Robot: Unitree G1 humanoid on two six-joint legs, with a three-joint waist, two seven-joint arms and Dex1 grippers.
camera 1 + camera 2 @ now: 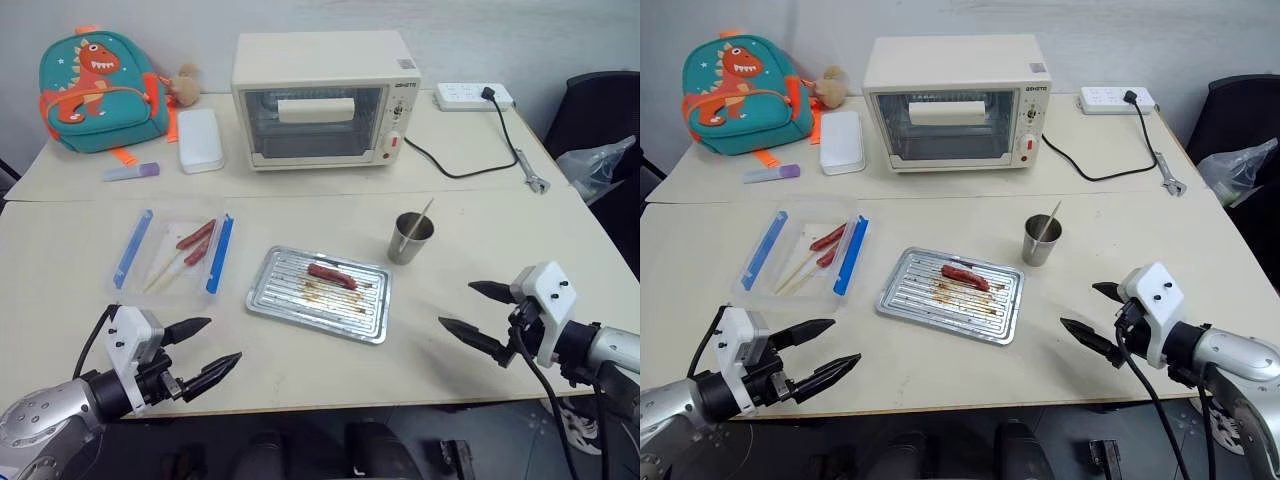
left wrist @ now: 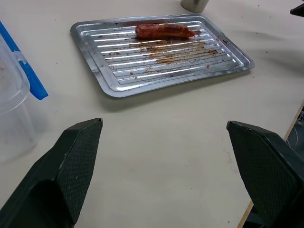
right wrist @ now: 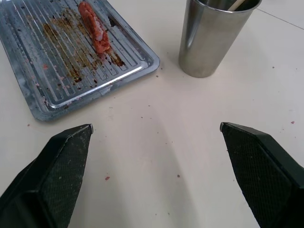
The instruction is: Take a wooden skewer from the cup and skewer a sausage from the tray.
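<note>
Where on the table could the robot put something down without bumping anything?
Bare tabletop lies along the near edge, between the left gripper and right gripper, in front of the tray. It is crowded around the oven, backpack and clear container.

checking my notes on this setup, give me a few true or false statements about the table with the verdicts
1. One sausage lies on the metal tray. True.
2. The cup lies tipped over on the tray. False: it stands upright on the table, beside the tray.
3. A wooden skewer sticks out of the cup. True.
4. The right gripper holds the skewer. False: it is open and empty.
5. The left gripper is open, with nothing between its fingers. True.
6. The clear plastic container with blue edges holds only bread. False: sausages and skewers lie in it.
</note>
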